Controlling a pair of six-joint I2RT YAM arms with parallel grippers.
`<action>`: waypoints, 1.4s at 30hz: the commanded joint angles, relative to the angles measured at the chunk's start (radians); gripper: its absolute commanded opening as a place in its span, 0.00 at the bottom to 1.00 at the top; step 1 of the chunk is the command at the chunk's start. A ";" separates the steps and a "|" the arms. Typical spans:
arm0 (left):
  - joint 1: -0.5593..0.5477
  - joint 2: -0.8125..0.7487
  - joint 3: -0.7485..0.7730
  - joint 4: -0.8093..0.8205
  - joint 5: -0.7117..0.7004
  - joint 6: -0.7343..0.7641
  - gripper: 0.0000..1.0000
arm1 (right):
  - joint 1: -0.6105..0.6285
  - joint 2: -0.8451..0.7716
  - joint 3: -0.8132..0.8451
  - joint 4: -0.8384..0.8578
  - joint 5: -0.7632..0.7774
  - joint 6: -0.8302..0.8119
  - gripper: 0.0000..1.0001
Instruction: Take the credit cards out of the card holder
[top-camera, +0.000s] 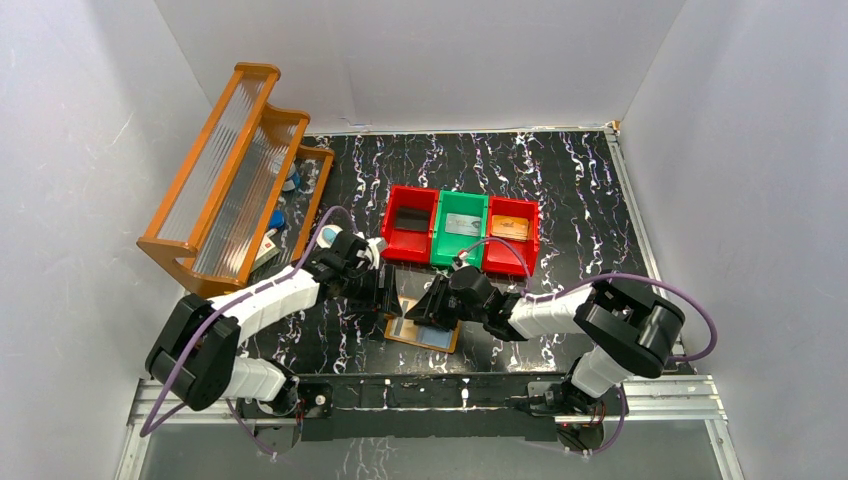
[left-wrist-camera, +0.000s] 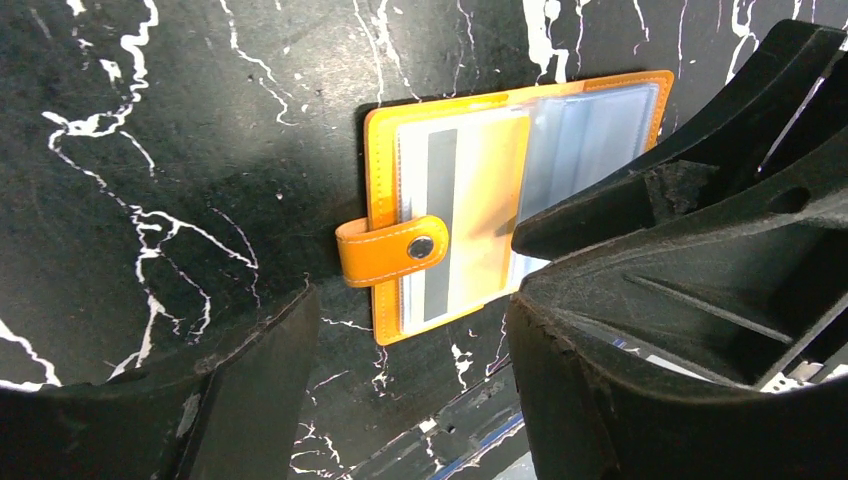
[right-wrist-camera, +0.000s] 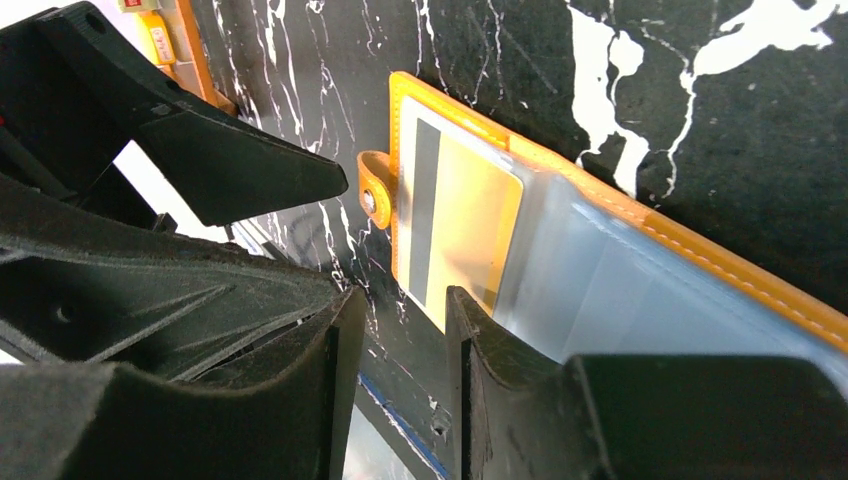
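- The card holder (top-camera: 428, 333) lies open and flat on the counter (top-camera: 580, 200). In my overhead view it sits toward 6 o'clock, close to the near edge.
- Its snap strap (left-wrist-camera: 392, 250) sticks out from one short edge, and clear sleeves cover the inside face.
- One card (left-wrist-camera: 478, 215) sits in the sleeve next to the strap. It looks yellowish through the plastic and has a dark stripe along it (I cannot tell whether the paler sleeves beside it hold more cards).
- The left jaws hang at the holder's 10 o'clock, spread wide with nothing between them. On my left wrist feed the strap shows in the gap.
- The right jaws are at the holder's 1 o'clock, parted by only a narrow slot, and I see nothing gripped. One fingertip (right-wrist-camera: 468, 312) is at the edge of the card's sleeve, but I cannot confirm contact.
- At 12 o'clock from the holder, well apart, three bins stand touching in a row: a red bin (top-camera: 408, 226), a green bin (top-camera: 462, 226) and a second red bin (top-camera: 512, 230).
- Further out at 10 o'clock, an orange rack (top-camera: 235, 165) with ribbed clear panels stands by the wall.
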 joint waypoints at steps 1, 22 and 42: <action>-0.034 0.009 0.043 0.000 -0.028 0.019 0.66 | 0.003 -0.034 -0.009 -0.014 0.035 -0.003 0.44; -0.123 0.113 0.054 -0.027 -0.122 0.033 0.45 | 0.003 -0.081 -0.011 -0.067 0.043 -0.033 0.43; -0.147 0.157 0.060 -0.002 -0.026 0.060 0.31 | 0.003 0.049 -0.015 -0.023 0.027 -0.010 0.31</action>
